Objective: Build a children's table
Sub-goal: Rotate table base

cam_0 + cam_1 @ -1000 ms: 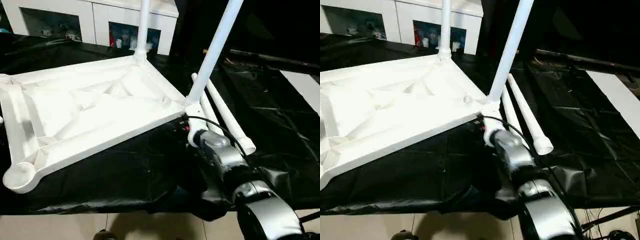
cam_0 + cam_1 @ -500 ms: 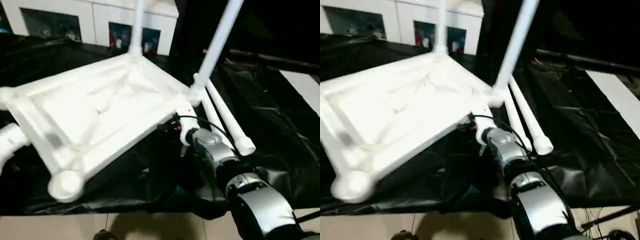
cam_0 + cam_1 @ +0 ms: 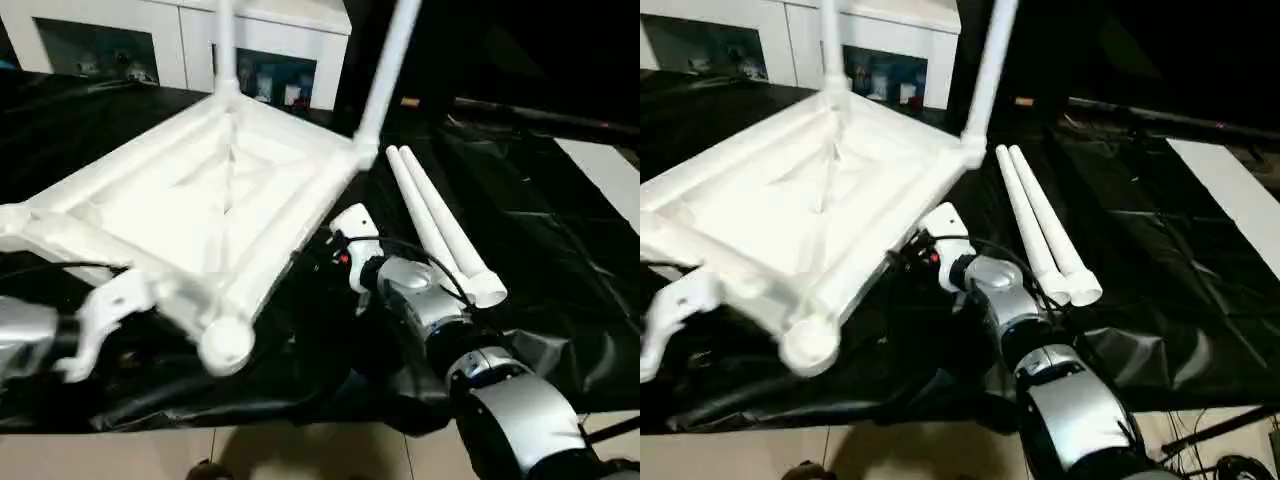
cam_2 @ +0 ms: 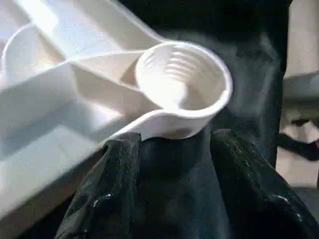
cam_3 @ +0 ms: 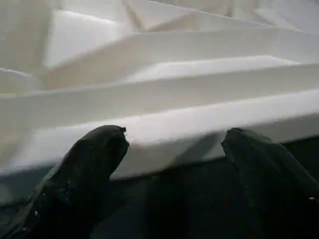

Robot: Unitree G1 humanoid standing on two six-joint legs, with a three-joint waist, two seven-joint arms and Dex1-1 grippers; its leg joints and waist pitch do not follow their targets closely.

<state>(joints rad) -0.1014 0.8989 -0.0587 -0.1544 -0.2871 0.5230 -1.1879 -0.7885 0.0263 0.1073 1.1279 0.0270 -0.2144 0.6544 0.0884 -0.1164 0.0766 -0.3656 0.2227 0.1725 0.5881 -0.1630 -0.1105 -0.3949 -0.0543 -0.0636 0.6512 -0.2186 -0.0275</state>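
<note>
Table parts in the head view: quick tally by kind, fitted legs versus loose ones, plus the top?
White plastic ribbed rectangular top: 1
White tapered tube legs standing in corner sockets: 2
Loose white tube legs lying on the black cloth: 2
Total: 5

The two eye views look from the head forward and down, over the right forearm (image 3: 505,400), at the black-draped bench (image 3: 560,250). They stand side by side and share nearly the same scene: the white table top (image 3: 200,200) and two loose legs (image 3: 1045,230). The left wrist view looks along its own fingers (image 4: 107,194), very near an empty corner socket (image 4: 182,79) just beyond the fingertips. The right wrist view looks along its fingers (image 5: 84,169), very close to the top's edge rail (image 5: 199,124) ahead of them.
</note>
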